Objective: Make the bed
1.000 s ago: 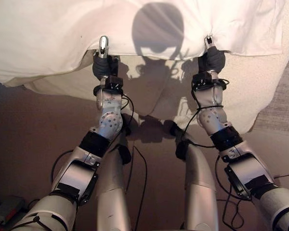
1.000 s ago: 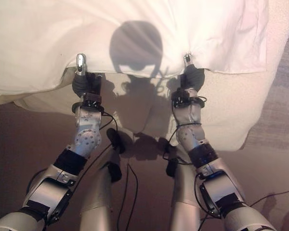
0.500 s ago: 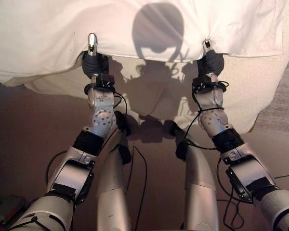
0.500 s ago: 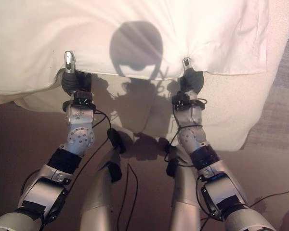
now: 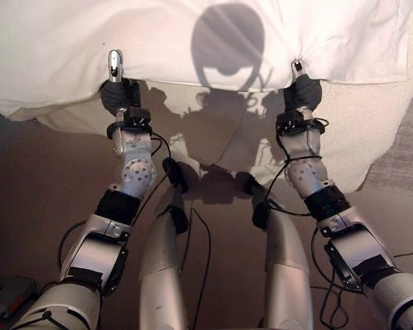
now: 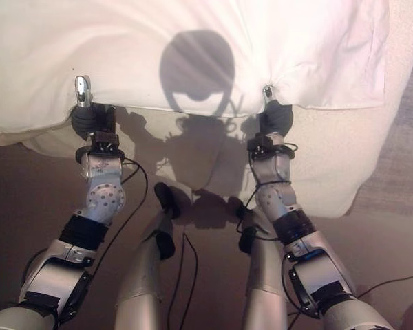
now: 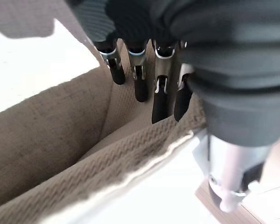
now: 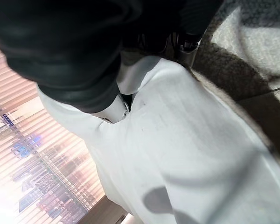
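Note:
A white sheet (image 5: 193,34) lies across the bed, and its near edge runs from side to side. Under it a cream textured blanket (image 5: 213,130) hangs over the bed's near side. My left hand (image 5: 115,93) is at the sheet's edge on the left, thumb on top and fingers (image 7: 140,84) beneath, still open around the edge. My right hand (image 5: 301,89) grips the same edge further right, where the cloth puckers round its thumb. The right wrist view has the white sheet (image 8: 200,154) bunched against that hand (image 8: 84,56).
Brown floor lies before the bed. A grey rug (image 5: 406,151) shows at the right side, and a small flat box (image 5: 3,299) sits on the floor at the lower left.
My left hand has moved leftward along the sheet's edge, and the gap between the two hands is wider. The right hand has stayed where it was.

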Controlling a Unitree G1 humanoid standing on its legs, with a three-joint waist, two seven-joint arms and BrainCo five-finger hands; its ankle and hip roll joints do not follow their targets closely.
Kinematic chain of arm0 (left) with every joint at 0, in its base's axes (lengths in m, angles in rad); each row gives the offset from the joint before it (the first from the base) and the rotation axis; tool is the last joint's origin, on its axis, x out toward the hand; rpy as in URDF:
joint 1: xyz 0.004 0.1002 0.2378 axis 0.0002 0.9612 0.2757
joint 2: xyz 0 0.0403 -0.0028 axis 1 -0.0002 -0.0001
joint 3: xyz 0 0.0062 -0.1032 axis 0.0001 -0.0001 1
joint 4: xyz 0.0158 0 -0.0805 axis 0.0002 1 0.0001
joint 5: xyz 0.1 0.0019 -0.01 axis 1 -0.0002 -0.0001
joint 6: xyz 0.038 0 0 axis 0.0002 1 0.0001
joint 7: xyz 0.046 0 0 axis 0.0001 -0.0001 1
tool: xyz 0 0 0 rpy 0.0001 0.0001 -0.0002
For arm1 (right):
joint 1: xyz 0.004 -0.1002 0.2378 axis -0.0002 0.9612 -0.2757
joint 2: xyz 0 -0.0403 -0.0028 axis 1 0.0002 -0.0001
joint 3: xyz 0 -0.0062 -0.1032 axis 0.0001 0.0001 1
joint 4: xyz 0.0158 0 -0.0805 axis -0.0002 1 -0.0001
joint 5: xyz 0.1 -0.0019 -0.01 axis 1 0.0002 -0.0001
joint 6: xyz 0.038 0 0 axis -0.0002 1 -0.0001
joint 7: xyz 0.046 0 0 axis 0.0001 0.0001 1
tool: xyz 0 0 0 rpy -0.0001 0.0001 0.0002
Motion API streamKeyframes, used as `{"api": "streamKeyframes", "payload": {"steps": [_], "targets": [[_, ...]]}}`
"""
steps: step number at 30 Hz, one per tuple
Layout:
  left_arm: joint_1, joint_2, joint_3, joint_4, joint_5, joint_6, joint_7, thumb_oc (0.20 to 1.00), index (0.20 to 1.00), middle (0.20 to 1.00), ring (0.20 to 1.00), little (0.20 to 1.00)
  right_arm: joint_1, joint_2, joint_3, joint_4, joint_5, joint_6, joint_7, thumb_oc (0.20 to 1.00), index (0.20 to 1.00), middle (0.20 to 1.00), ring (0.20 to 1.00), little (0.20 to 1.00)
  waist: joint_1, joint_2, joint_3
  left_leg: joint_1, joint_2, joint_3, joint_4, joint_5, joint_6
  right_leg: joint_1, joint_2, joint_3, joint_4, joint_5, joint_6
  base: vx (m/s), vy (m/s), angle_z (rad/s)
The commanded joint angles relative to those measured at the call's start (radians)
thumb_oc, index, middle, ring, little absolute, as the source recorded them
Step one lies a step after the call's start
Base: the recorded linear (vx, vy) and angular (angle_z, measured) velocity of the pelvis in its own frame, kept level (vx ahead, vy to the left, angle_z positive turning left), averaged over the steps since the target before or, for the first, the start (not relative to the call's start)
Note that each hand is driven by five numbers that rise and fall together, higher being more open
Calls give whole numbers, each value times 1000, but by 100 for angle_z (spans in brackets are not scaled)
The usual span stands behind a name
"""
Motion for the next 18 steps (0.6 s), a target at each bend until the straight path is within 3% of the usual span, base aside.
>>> {"api": "streamKeyframes", "payload": {"steps": [1, 11, 18], "targets": [[-6, 89, 166, -16, 93, -101, 18, 200, 200, 200, 200, 200, 154, -76, -68, -92, -25, -35, 1, 200, 200, 200, 200, 200, -4, 41, -16, 34, -39, 34, 106, -170, -14, -5, 25, -11, 40, 41, 75, -3, 30, 0], [15, 124, 196, -25, 125, -120, 30, 200, 200, 200, 200, 200, 196, -95, -98, -101, -10, -52, 4, 200, 200, 200, 200, 200, -6, 48, -16, 79, -52, 46, 88, -171, -12, 30, 12, -8, 42, 48, 87, -10, 28, 1], [66, 161, 194, -11, 162, -70, -2, 200, 200, 200, 200, 200, 263, -111, -152, -162, -23, -65, 13, 200, 200, 200, 200, 200, -11, 53, -16, 144, -72, 44, 47, -158, -18, 92, 6, -9, 9, 70, 103, -15, 23, 2]]}}
